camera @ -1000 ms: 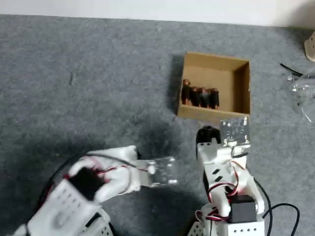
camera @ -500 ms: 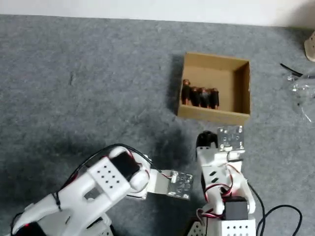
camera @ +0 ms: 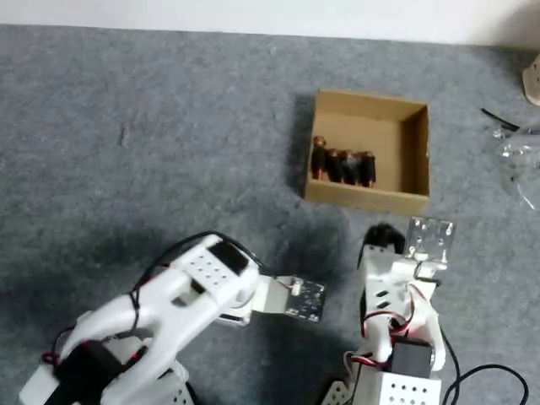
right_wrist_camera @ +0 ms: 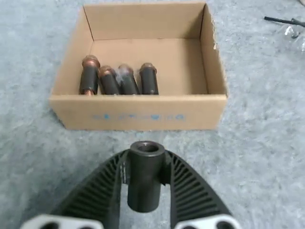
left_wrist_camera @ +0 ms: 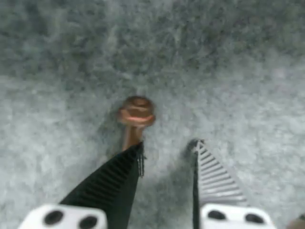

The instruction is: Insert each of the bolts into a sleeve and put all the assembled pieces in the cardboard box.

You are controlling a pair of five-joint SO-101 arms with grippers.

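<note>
Left gripper (left_wrist_camera: pixel 167 151), jaws spread, hangs over a bolt (left_wrist_camera: pixel 136 114) lying off-centre by one finger. Right gripper (right_wrist_camera: pixel 145 161) pinches an upright sleeve (right_wrist_camera: pixel 145 183). Closing now could knock the bolt away.

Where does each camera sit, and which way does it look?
High view: above the table, looking down; left arm, right arm, cardboard box.
Left wrist view: on left wrist, facing table; open left claw, bolt.
Right wrist view: on right wrist, facing box; right claw gripping sleeve.
Shared: high and right wrist views show four assembled pieces in box.
</note>
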